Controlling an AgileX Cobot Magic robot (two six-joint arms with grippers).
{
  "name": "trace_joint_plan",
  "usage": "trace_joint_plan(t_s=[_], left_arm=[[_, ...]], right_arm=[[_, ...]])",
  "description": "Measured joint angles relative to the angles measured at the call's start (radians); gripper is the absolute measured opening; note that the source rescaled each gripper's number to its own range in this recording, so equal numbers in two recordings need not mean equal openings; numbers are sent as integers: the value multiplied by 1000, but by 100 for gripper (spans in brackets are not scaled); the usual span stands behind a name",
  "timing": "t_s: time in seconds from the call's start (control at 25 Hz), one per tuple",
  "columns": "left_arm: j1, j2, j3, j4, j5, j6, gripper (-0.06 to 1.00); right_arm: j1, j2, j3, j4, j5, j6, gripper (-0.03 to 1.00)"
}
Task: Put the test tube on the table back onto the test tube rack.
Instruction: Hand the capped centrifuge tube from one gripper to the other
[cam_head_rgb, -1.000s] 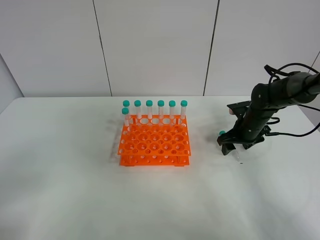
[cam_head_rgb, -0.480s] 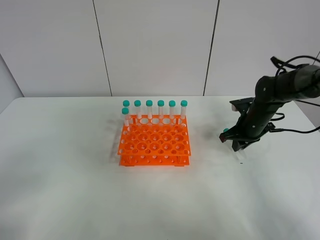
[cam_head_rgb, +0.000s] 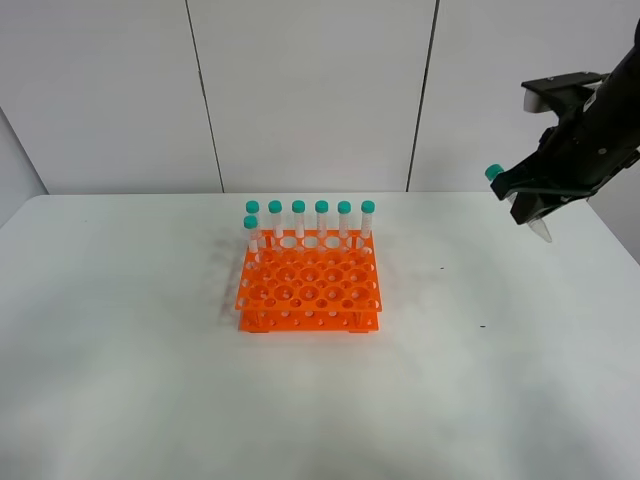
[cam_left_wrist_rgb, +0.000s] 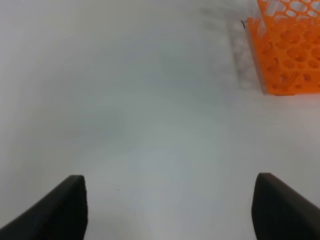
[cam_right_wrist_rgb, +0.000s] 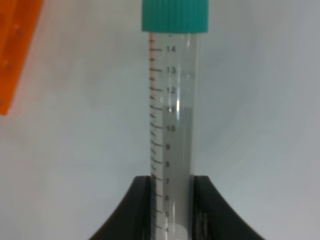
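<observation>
Right gripper (cam_head_rgb: 527, 203) pinches the test tube (cam_right_wrist_rgb: 172, 100) below its middle, tilted, high over the table (cam_head_rgb: 150, 400), well right of the test tube rack (cam_head_rgb: 308, 285). I'd guess that height clears the racked tubes (cam_head_rgb: 310, 215). Left gripper (cam_left_wrist_rgb: 170, 210) waits, fingers spread.

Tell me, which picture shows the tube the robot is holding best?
The right wrist view: the test tube fills it, teal cap and number marks sharp, pinched by the right gripper. The high view shows it small and tilted, up in the air. The left wrist view misses it.
</observation>
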Motion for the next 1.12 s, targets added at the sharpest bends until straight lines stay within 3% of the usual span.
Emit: trace_joint_plan(t_s=[0.24, 0.44, 0.56, 0.88, 1.12], left_arm=[[0, 0, 0, 0, 0, 1, 100], [0, 0, 0, 0, 0, 1, 100], [0, 0, 0, 0, 0, 1, 100], [0, 0, 0, 0, 0, 1, 100], [0, 72, -61, -32, -53, 1, 100]], right_arm=[[89, -8, -84, 14, 83, -48, 2], [190, -18, -81, 179, 117, -201, 2], [204, -67, -32, 288, 74, -318, 2], [280, -199, 237, 422, -108, -479, 2], [365, -199, 292, 561, -237, -632, 2]])
